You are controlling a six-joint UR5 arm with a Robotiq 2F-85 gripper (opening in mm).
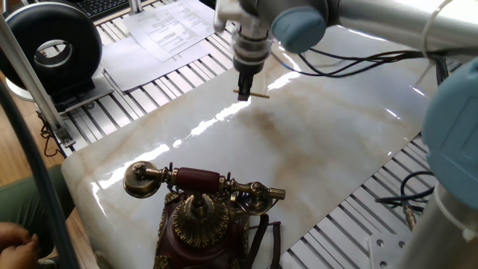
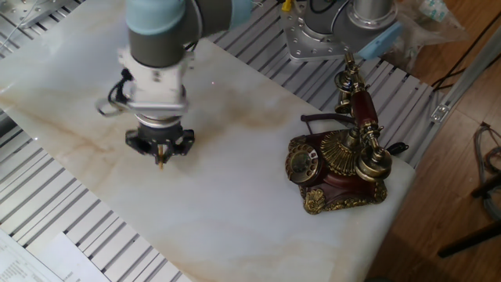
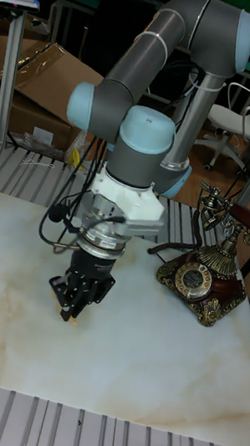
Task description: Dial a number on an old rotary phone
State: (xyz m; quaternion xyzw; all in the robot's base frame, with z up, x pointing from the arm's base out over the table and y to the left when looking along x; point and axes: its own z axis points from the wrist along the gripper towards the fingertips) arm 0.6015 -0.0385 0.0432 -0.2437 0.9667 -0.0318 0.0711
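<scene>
The gripper (image 2: 160,150) points straight down above the marble worktop (image 2: 235,204), its fingers pinched on a thin wooden stick (image 1: 250,95) that shows as a short crossbar in one fixed view and as a small tip below the fingers in the other. The stick tip hangs several centimetres above the stone.

The phone (image 2: 338,160) sits well apart from the gripper, near a corner of the worktop, with its handset (image 1: 200,180) resting across the cradle and its dial (image 3: 193,279) facing outward. A black ring-shaped device (image 1: 51,46) and some papers (image 1: 168,26) lie off the marble on the slatted surface beyond.

The likely trouble lies in the stick: it is slim and held only by a pinch, so it may slip or twist in the grip when pressed into a finger hole. The phone looks light enough to slide or tip if the dial is pushed sideways.
</scene>
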